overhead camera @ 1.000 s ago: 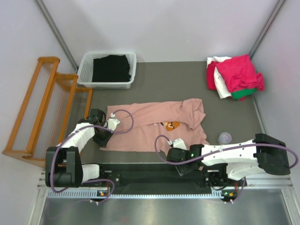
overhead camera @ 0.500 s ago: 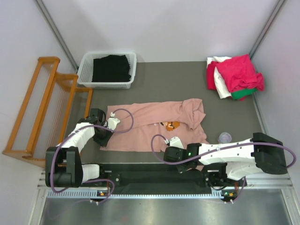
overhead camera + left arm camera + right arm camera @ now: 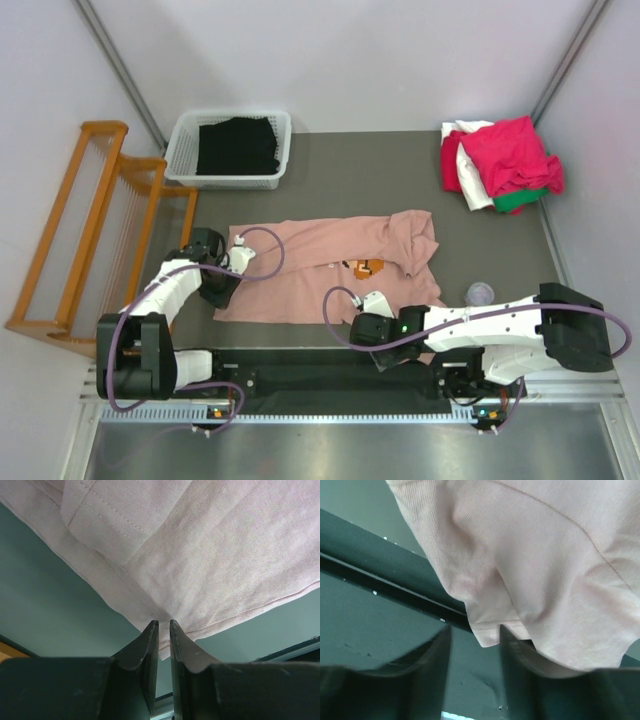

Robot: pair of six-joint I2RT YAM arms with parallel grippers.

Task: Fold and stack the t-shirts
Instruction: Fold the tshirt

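The dusty-pink t-shirt (image 3: 320, 262) lies spread across the middle of the dark table, with a bit of orange print showing near a fold. Its right part is bunched over itself. My left gripper (image 3: 220, 288) is at the shirt's near-left corner. In the left wrist view its fingers (image 3: 150, 635) are shut on the stitched hem (image 3: 200, 580). My right gripper (image 3: 358, 328) is at the near hem, right of the middle. Its jaws stand apart in the right wrist view, and a hem corner (image 3: 487, 632) hangs between them unpinched. Crimson-pink, white and green t-shirts (image 3: 505, 160) are piled at the back right.
A white basket (image 3: 181, 150) holding black cloth stands at the back left. A wooden rack (image 3: 90, 230) lines the left side. A small pale round object (image 3: 481, 294) sits on the table near the right arm. The black front rail (image 3: 300, 375) runs under the near hem.
My right gripper has hardly moved along the near hem, and its jaws have parted again. The left gripper has kept its hold and barely shifted.
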